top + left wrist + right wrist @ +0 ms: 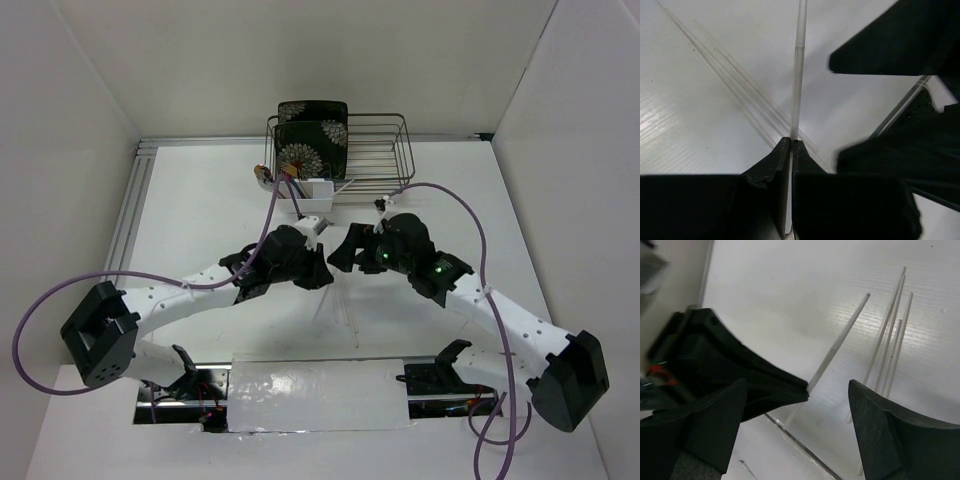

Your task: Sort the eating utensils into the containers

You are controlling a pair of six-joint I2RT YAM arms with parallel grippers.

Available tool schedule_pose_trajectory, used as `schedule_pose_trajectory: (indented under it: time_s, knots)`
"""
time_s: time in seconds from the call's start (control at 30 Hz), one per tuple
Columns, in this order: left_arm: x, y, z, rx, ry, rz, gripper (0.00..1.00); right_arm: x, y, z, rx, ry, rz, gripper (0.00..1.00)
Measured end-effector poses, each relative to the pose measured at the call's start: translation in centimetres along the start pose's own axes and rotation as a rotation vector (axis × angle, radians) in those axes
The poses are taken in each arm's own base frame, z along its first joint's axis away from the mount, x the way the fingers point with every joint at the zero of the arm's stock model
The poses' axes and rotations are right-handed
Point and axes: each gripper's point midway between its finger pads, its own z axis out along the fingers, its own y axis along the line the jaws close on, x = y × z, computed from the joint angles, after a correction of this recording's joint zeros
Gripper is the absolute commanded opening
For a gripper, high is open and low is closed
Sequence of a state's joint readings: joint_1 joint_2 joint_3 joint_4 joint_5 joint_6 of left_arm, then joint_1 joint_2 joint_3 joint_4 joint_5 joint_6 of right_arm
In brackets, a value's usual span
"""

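Note:
My left gripper (pixel 791 142) is shut on one thin pale chopstick (pixel 798 75), which sticks out ahead of the fingertips above the table. In the top view this gripper (pixel 322 270) is at mid-table. My right gripper (pixel 800 415) is open and empty, close to the right of it (pixel 344 254). The held chopstick (pixel 840 342) and the left gripper's black finger show between its jaws. Several more chopsticks (pixel 890 347) lie on the table (pixel 346 308). The white caddy (pixel 314 194) stands behind, with a few utensil handles (pixel 287 181) in it.
A dark wire dish rack (pixel 378 150) stands at the back, holding black floral plates (pixel 312 135). The caddy sits against its front left. A transparent sheet (pixel 315 392) lies at the near edge between the arm bases.

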State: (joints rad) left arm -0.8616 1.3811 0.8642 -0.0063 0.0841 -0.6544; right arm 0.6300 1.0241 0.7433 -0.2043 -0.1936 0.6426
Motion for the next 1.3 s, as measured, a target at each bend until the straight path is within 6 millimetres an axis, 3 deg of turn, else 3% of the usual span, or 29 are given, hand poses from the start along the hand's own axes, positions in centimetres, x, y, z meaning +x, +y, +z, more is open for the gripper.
schedule_pose_trajectory:
  time_s: [0.23,0.33,0.43,0.47,0.5,0.57,0.73,0.77,0.87,1.0,1.13,1.2,1.3]
  knots:
    - [-1.4,-1.9,-1.0,0.079,-0.044,0.012,0.02,0.7,-1.8,1.7,0.102,0.003,-0.021,0.74]
    - [-1.8,-2.7,-1.4,0.114,-0.056,0.017,0.02,0.1,-2.1,1.9,0.128,-0.024,-0.028,0.63]
    - [-2.2,-3.5,-1.6,0.153,-0.07,0.024,0.02,-0.4,-2.2,2.3,0.134,-0.041,-0.04,0.24]
    - [-2.3,-3.7,-1.6,0.164,-0.069,0.024,0.03,-0.6,-2.0,2.5,0.133,-0.048,-0.032,0.04]
    - [-2.2,-3.7,-1.6,0.165,-0.068,0.025,0.04,-1.0,-1.4,2.6,0.114,-0.059,-0.021,0.0]
    - [-2.1,-3.9,-1.6,0.178,-0.06,0.025,0.1,-1.8,-0.6,2.7,0.106,-0.079,-0.051,0.0]
    - [-2.3,-4.0,-1.9,0.184,-0.061,0.023,0.45,-5.5,0.9,2.5,0.117,-0.156,-0.11,0.0]
    - [-2.6,-3.9,-2.2,0.178,-0.06,0.017,0.57,-6.6,1.2,2.3,0.122,-0.173,-0.129,0.0]
    - [-4.4,-3.4,-3.7,0.151,-0.086,-0.006,0.67,-11.6,3.9,1.5,0.099,-0.271,-0.216,0.0]
    - [-8.7,-1.4,-8.6,0.115,-0.231,-0.046,0.74,-19.0,7.7,-0.6,0.048,-0.458,-0.339,0.0]
    - [-13.2,1.2,-14.9,0.073,-0.439,-0.077,0.76,-24.5,9.8,-1.6,0.02,-0.629,-0.449,0.0]
    - [-14.2,2.1,-16.9,0.062,-0.495,-0.083,0.83,-26.3,9.9,-0.4,0.016,-0.674,-0.497,0.0]
    - [-14.1,3.0,-17.6,0.075,-0.497,-0.104,0.87,-27.3,8.5,2.9,0.027,-0.677,-0.544,0.0]
